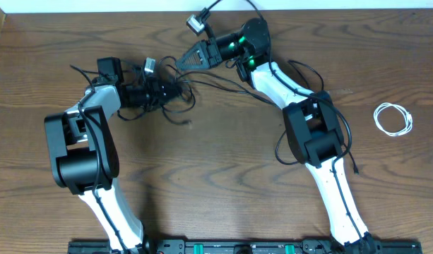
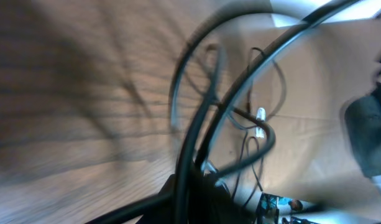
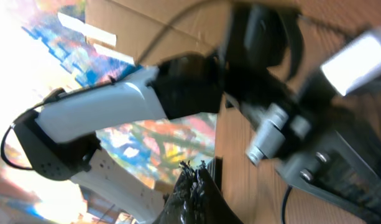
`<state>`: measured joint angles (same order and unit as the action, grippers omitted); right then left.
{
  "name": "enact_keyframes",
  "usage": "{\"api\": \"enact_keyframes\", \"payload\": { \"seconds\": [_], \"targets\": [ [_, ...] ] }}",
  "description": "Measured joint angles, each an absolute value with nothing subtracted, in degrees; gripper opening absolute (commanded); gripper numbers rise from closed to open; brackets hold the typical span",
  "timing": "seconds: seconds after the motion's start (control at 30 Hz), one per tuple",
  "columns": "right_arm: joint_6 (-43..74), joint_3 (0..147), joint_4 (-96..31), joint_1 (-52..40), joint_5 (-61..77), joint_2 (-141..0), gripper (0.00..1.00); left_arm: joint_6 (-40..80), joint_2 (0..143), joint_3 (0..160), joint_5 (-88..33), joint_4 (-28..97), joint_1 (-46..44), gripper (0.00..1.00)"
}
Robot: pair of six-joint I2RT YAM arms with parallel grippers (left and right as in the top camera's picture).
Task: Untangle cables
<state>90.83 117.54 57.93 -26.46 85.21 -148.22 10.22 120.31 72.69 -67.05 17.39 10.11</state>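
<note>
Tangle of black cables (image 1: 178,85) between left gripper (image 1: 162,92) and right gripper (image 1: 181,63)

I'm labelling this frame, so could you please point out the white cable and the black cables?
white cable (image 1: 408,121): overhead view, right side of its coil.
black cables (image 1: 179,90): overhead view, middle of the tangle.

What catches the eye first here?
The left gripper and right gripper sit close together at a tangle of black cables at the table's far centre. A white cable lies coiled alone near the right edge. Both wrist views are badly blurred.
</note>
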Motion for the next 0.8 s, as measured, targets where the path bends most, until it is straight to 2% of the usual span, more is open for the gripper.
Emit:
{"api": "enact_keyframes", "payload": {
  "seconds": [0.2,0.23,0.27,0.33,0.8],
  "targets": [
    [85.23,118.21,48.6,-26.48,83.11,-147.46,0.01,11.11,120.68,72.51,-66.06,17.32,9.89,0.08],
    [84.09,118.21,46.68,-26.48,82.85,-147.48,0.04,11.42,120.68,72.51,-66.06,17.32,9.85,0.08],
    [83.22,118.21,44.73,-26.48,82.72,-147.48,0.09,11.55,120.68,72.51,-66.06,17.3,9.82,0.08],
    [81.6,118.26,42.85,-26.48,82.72,-147.48,0.38,11.77,120.68,72.51,-66.06,17.17,9.69,0.08],
    [73.71,117.54,26.96,-27.0,85.76,-147.46,0.45,11.81,120.68,72.51,-66.08,16.93,9.67,0.08]
  ]
}}
